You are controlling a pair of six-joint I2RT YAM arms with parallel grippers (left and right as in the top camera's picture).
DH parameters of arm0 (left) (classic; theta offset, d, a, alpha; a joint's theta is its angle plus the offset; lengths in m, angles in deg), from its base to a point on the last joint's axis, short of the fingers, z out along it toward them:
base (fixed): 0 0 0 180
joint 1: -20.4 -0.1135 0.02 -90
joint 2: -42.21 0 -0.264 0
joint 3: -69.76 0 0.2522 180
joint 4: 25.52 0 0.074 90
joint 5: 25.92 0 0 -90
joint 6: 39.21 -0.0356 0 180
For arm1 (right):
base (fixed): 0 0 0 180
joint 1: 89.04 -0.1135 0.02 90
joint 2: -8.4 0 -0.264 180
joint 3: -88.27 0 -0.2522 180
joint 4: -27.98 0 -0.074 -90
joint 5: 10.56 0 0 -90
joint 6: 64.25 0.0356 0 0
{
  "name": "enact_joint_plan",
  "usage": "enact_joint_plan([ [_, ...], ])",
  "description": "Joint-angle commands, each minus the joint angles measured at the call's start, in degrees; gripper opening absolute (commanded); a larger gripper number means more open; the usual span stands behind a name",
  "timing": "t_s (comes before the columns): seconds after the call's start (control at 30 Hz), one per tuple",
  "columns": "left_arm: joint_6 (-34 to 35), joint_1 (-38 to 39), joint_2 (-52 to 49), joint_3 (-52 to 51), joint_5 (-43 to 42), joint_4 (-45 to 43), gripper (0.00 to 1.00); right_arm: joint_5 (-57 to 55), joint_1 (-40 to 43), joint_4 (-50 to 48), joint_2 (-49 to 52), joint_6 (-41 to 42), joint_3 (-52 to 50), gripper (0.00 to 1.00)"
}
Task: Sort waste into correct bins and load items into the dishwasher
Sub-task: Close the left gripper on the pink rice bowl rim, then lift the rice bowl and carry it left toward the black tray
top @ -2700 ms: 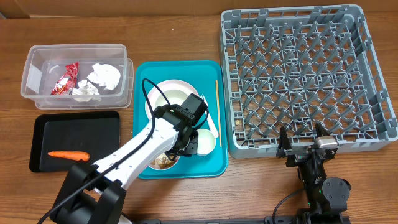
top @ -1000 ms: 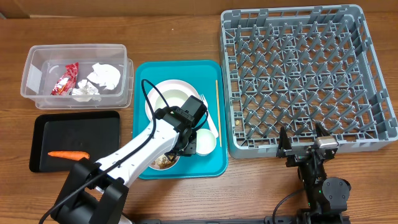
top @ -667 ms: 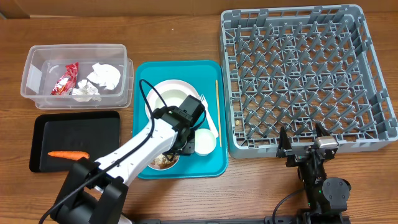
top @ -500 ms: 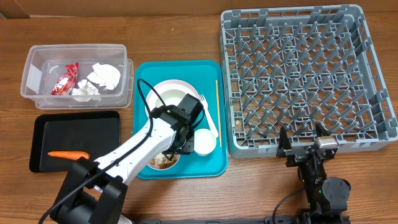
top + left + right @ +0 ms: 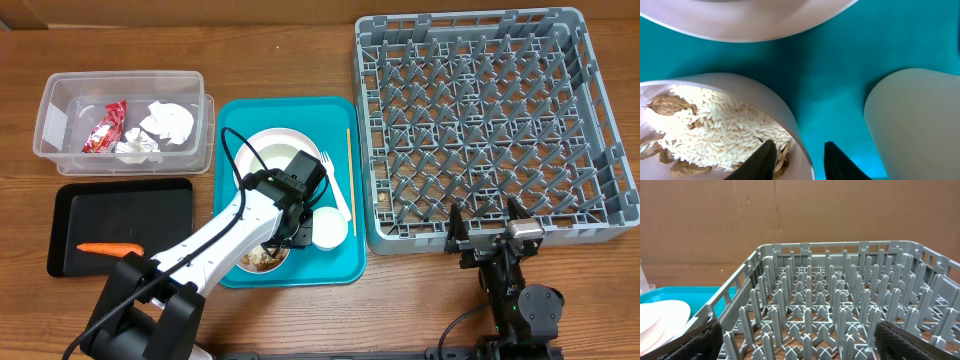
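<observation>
Wooden table (image 5: 300,320), teal tray (image 5: 340,265), no readable labels

teal tray (image 5: 340,262), gry lattice rack (image 5: 490,120), orange carrot (image 5: 110,248)

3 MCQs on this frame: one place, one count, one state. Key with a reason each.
1. Where is the carrot?
A. in the clear tub
B. on the black tray
C. in the dish rack

2. How many dishes are in the dish rack?
A. none
B. two
C. four

3. How does the left gripper stand at the bowl of rice?
A. wide open above the plate
B. closed on the fork
C. fingers astride the bowl's rim

Key: 1 B, the carrot lies on the black tray's floor. 2 A, overhead shows only bare pegs. 3 C, the left wrist view shows one finger inside the rim, one outside.
</observation>
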Motion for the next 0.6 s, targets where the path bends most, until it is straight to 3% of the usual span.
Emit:
enact_joint_plan([
  [0.0, -0.7, -0.31, -0.68, -0.98, -0.68, -0.39, 0.39, -0.13, 0.02, -0.28, -0.61, -0.04, -0.61, 1.0],
  [0.37, -0.9, -0.66, -1.6, -1.01, -0.96, -0.61, 0.43, -0.13, 0.02, -0.28, -0.61, -0.04, -0.61, 1.0],
  [0.57, -1.57, -2.51, -2.01, -1.01, -2.8, -0.66, 0.38, -0.13, 0.02, -0.28, -0.61, -0.04, -0.61, 1.0],
])
